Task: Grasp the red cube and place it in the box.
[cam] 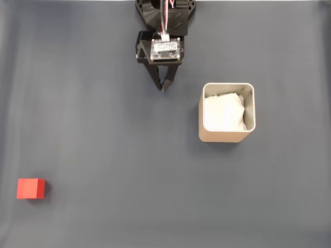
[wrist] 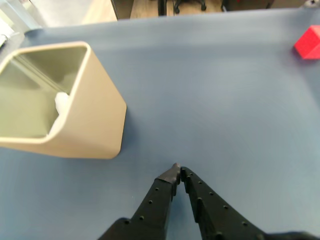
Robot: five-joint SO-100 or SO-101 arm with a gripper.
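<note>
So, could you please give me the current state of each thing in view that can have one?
Small matte bright red cube: resting flat on the dark grey table cover, ungrasped, far from the box.
Beige open-top square box: upright, holding crumpled white paper, no cube inside.
Black two-finger tool: shut, empty, apart from both cube and box.

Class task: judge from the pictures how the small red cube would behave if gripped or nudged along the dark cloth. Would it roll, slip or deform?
The small matte red cube rests on a flat face, so it would likely slide, not roll. Its crisp edges suggest it is stiff. Matte faces should grip well; the closed hand must open first.
</note>
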